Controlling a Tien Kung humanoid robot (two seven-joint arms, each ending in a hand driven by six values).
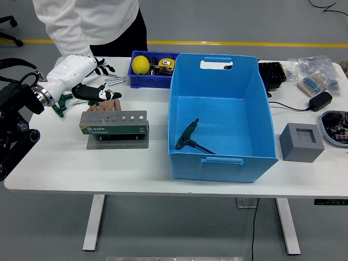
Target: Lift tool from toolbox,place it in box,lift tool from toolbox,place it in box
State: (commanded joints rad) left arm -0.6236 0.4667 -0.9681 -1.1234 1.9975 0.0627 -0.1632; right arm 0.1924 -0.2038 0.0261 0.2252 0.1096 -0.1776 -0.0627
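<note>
A white table (60, 163) stands on a grey workshop floor. One green-handled T-shaped hex key (191, 138) lies in the big blue plastic box (217, 117), shaft pointing lower right. Left of that box, the white-and-black left hand (98, 93) pinches a second tool's handle above the grey slotted tool holder (113, 122); a person's hand (107, 105) rests behind the holder. The left hand is holding its height over the holder.
</note>
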